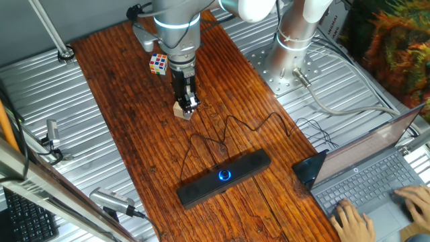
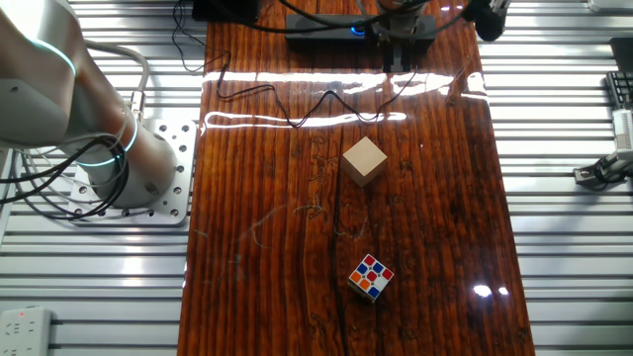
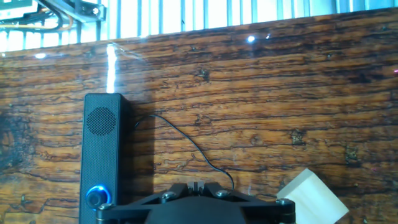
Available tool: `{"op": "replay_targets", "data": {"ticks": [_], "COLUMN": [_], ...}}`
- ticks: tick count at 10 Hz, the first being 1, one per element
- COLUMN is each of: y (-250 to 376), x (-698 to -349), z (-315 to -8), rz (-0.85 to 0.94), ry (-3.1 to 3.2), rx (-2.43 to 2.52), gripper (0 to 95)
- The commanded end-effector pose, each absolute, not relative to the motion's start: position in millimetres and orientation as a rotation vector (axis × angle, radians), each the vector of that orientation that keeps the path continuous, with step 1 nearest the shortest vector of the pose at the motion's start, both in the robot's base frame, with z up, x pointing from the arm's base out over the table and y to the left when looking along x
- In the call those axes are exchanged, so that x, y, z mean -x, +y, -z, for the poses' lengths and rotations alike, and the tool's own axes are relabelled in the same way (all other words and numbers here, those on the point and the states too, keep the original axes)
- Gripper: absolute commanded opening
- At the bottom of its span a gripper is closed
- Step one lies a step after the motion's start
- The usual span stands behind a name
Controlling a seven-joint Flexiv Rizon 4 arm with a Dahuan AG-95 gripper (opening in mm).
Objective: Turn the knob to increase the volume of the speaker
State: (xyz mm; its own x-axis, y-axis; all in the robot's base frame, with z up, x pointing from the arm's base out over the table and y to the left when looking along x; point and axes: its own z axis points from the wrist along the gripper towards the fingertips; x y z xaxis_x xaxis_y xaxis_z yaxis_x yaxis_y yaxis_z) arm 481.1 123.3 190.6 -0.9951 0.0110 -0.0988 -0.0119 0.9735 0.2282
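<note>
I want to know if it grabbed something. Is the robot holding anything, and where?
Nothing is held. The end effector hangs above the table, between the wooden block and the speaker.

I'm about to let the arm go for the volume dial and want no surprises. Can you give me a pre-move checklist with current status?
1. Knob visible, lit blue: ok.
2. Gripper at the knob: not ok, it hangs between the wooden block and the speaker.
3. Gripper carrying nothing: ok, the fingers are closed with nothing between them.
4. Cable off the knob: ok, it runs behind the speaker.
5. Rubik's cube out of the way: ok.
</note>
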Motion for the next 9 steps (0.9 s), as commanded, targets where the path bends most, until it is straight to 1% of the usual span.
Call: {"op": "replay_targets", "data": {"ticks": [1,2,5,6,7,9], "y": [124.2,124.2,124.2,124.2,124.2,124.2], "x": [-482.7,-482.7,-482.7,-482.7,-482.7,-482.7], "z": [-189.2,-189.2,-189.2,-189.2,-189.2,-189.2], "rz": [-0.328,-0.285,-0.323,-0.366,-0.36,-0.414], "ry": [3.033,3.022,2.968,2.971,2.996,2.989], "rx": [0.028,0.158,0.518,0.48,0.51,0.511], "gripper": [0.0,0.0,0.0,0.0,0.0,0.0]}}
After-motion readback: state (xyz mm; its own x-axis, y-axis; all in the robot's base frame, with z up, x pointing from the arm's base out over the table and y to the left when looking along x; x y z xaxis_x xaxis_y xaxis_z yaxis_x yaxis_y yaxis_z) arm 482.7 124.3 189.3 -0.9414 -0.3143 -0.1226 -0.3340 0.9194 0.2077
